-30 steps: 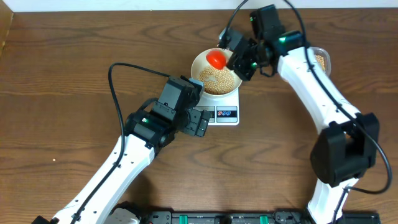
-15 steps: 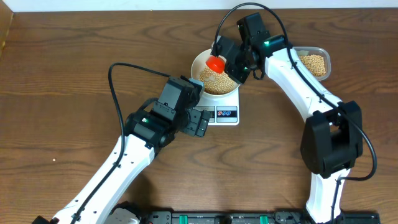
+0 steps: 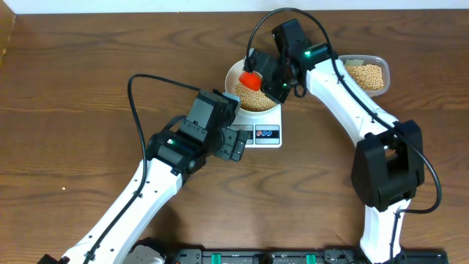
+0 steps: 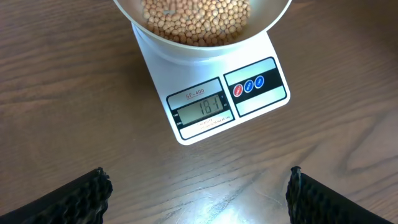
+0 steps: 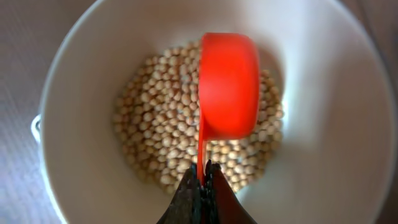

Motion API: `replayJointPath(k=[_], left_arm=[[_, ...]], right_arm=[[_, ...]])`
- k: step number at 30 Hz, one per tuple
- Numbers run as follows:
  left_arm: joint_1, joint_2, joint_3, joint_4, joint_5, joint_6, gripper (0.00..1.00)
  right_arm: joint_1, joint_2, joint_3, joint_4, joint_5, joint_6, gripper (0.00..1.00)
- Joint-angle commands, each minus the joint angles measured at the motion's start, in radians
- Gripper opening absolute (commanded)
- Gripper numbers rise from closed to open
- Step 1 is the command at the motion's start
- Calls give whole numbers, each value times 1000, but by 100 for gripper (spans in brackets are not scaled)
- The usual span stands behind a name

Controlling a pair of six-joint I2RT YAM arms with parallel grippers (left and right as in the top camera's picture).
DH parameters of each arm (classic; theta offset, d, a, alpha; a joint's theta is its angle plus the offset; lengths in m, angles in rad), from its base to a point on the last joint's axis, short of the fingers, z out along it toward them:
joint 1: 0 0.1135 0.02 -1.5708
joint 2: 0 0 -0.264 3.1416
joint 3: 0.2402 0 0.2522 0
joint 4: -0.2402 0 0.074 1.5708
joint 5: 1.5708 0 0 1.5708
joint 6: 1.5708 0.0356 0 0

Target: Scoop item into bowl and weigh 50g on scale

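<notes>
The white bowl (image 3: 236, 70) stands on the white scale (image 3: 267, 138) and holds a heap of tan beans (image 3: 256, 97). In the left wrist view the scale (image 4: 261, 102) shows a grey display reading 181, below the bowl (image 4: 155, 45) and its beans (image 4: 196, 18). My right gripper (image 3: 262, 79) is shut on the thin handle of a red scoop (image 3: 250, 78) over the bowl. From the right wrist, the scoop (image 5: 227, 84) hangs turned on its side above the beans (image 5: 155, 124), inside the bowl (image 5: 81, 93), handle pinched in the right gripper (image 5: 202, 180). My left gripper (image 4: 199, 199) is open above bare table in front of the scale.
A clear plastic container (image 3: 381, 63) with more beans (image 3: 365, 75) sits at the back right, just beyond my right arm. The left arm reaches in from the front left and its gripper (image 3: 236, 144) sits just left of the scale's display. Brown wooden table lies all around.
My right arm has come down a little, lowering the red scoop over the bowl, and the clear container has come into full view. The left arm has not moved.
</notes>
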Motion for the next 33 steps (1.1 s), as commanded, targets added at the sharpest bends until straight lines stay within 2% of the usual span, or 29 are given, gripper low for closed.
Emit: replayJointPath(k=[1,27,33], left_arm=[[3,-7,2,-4,-16,3,92],[3,-7,2,-4,-16,3,92],[3,-7,2,-4,-16,3,92]], right_arm=[[11,13,11,-28,-8,-8,1],[-35,9,13,-71,-247,34,1],[-27,9,13,-86,-250,34,1]])
